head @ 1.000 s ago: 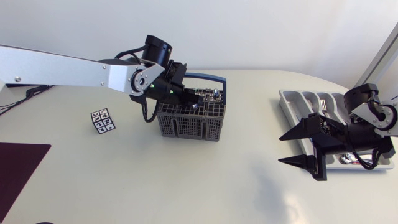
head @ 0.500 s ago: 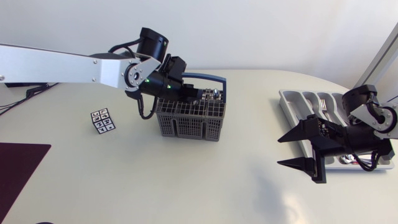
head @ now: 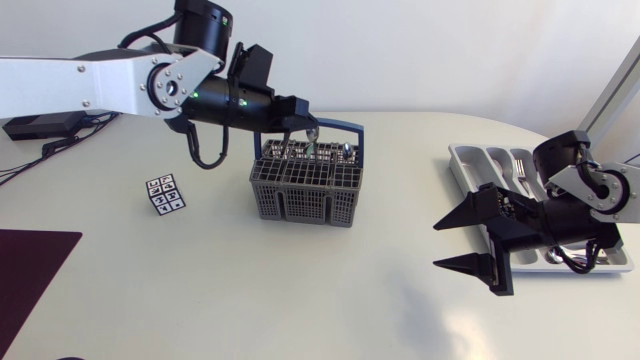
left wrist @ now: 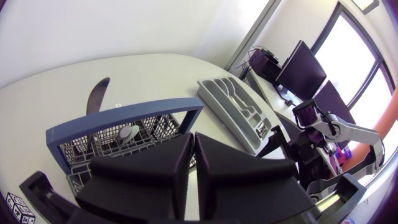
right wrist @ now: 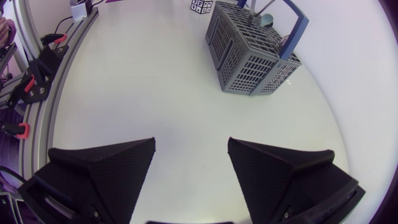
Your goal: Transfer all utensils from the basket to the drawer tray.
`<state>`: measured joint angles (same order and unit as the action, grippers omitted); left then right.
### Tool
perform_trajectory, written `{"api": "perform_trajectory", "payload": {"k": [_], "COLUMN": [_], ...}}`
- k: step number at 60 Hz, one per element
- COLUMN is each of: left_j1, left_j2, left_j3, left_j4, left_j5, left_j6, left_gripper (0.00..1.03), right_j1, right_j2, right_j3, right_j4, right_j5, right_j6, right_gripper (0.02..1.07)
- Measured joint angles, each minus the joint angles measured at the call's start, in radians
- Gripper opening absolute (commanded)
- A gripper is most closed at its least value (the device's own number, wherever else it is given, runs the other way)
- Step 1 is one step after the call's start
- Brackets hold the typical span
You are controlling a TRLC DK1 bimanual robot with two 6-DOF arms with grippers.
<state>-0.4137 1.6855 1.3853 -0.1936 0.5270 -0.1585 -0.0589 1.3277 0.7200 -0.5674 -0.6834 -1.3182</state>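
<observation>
Left gripper [head: 306,122] [left wrist: 193,138]: fingers clenched almost flat together, only a thin pale slit between them in the left wrist view. From the head view they are pinched on a thin silvery utensil [head: 312,138] that hangs from the tips; its lower end is level with the rim of the basket [head: 305,190]. The gripper itself is held above the basket's back half, just beside the blue carry handle [left wrist: 124,115].

Still in the basket: 1 spoon [left wrist: 129,132], bowl up, and 1 dark blade-shaped piece [left wrist: 94,99] standing up past the handle. More metal shows at the basket's far right corner in the head view; I cannot tell the type.

Right gripper [head: 440,246] [right wrist: 191,146]: fingers released, spread wide, nothing between them, only bare table top below. It hangs just beside the near left side of the drawer tray [head: 470,165], tips pointing toward the basket [right wrist: 252,53], well apart from it.

Drawer tray: at the table's right side, long compartments, 1 fork [head: 518,165] lying in 1 of them. My right arm covers its near end.

Other items: 1 small marker cube [head: 164,194] left of the basket, apart from it; 1 dark mat [head: 30,260] at the table's near left edge.
</observation>
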Motion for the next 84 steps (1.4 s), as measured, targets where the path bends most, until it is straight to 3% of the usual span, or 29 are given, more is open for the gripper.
{"api": "perform_trajectory", "payload": {"k": [19, 29, 51, 64, 84], "left_j1": [0.032, 0.030, -0.061, -0.107, -0.126], "left_j2": [-0.095, -0.120, -0.121, -0.122, -0.122], "left_j3": [-0.031, -0.051, -0.092, -0.111, -0.115], "left_j4": [-0.009, -0.058, -0.198, -0.247, -0.267], "left_j5": [0.075, 0.124, 0.206, 0.252, 0.303], "left_j6": [-0.018, 0.012, 0.171, 0.241, 0.265], "left_gripper": [0.06, 0.06, 0.06, 0.06, 0.06], "right_j1": [0.053, 0.114, 0.326, 0.426, 0.464], "right_j2": [-0.002, -0.021, -0.007, 0.037, 0.045], "right_j3": [0.034, 0.047, 0.092, 0.118, 0.130], "right_j4": [0.028, 0.104, 0.289, 0.315, 0.318], "right_j5": [-0.002, -0.007, -0.020, -0.032, -0.080], "right_j6": [0.094, 0.209, 0.491, 0.571, 0.597], "right_gripper": [0.86, 0.86, 0.85, 0.70, 0.48]}}
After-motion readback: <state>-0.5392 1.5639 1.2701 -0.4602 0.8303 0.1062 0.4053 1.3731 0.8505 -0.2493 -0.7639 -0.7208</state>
